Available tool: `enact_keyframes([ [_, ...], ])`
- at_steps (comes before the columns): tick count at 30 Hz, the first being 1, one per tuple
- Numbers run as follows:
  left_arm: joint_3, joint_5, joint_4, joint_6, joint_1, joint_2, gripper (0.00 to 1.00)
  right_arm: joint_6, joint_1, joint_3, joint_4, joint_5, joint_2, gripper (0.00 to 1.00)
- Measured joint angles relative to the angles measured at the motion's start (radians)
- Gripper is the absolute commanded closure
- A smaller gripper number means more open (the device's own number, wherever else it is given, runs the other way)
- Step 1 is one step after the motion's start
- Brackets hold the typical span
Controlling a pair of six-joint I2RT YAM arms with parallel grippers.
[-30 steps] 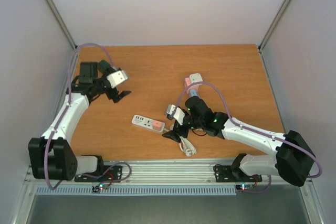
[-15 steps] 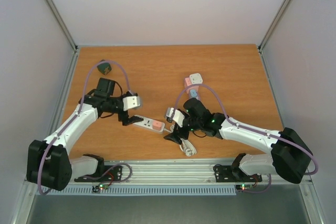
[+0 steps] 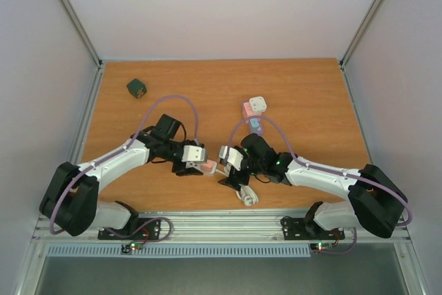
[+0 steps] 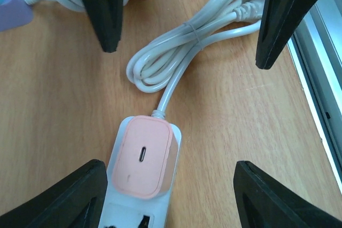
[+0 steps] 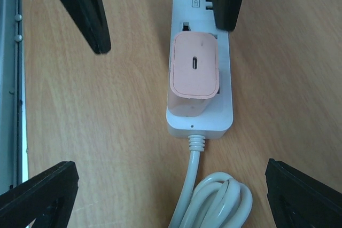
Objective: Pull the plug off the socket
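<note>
A pink plug (image 4: 144, 156) sits in the end socket of a white power strip (image 4: 131, 218), next to where its cable leaves. My left gripper (image 4: 170, 166) hangs over that end, open, one finger close beside the strip's edge and the other well off it. From the opposite side my right gripper (image 5: 171, 164) faces the plug (image 5: 194, 70) and strip (image 5: 222, 110), wide open and astride the cable. In the top view the two grippers (image 3: 190, 167) (image 3: 231, 174) meet around the plug (image 3: 207, 166). Neither touches the plug.
The strip's coiled white cable (image 5: 219, 201) lies bundled toward the near metal rail (image 3: 228, 222). A white adapter (image 3: 257, 104), a pink one (image 3: 246, 110) and a lavender one (image 3: 255, 126) lie behind the right arm. A green cube (image 3: 136, 88) rests at the back left.
My left arm swung from the back left down over the power strip, and its jaws have narrowed. The green cube stays behind at the back left. The right gripper edged slightly lower.
</note>
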Motion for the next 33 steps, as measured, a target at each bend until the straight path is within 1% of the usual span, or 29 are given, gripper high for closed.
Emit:
enact_keyframes([
  [3,0.000,-0.021,0.020,-0.005,-0.024,0.026,0.36,-0.011,0.000,-0.011,0.029,0.004,0.003,0.04],
  [8,0.002,-0.036,0.049,-0.006,-0.034,0.068,0.40,-0.041,0.000,-0.053,0.101,0.001,0.004,0.05],
  [16,0.009,-0.055,0.068,0.006,-0.038,0.121,0.62,-0.064,0.000,-0.081,0.197,-0.031,0.037,0.08],
  [21,0.009,-0.068,0.071,0.021,-0.039,0.119,0.71,-0.071,0.000,-0.081,0.275,-0.048,0.101,0.12],
  [26,0.002,-0.072,0.063,0.031,-0.024,0.100,0.75,-0.070,0.000,-0.081,0.373,-0.054,0.175,0.14],
  [30,-0.017,-0.068,0.053,0.043,0.020,0.074,0.75,-0.069,0.000,-0.078,0.454,-0.062,0.243,0.17],
  [33,-0.027,-0.056,0.047,0.049,0.043,0.061,0.76,-0.067,0.000,-0.066,0.474,-0.067,0.280,0.20],
])
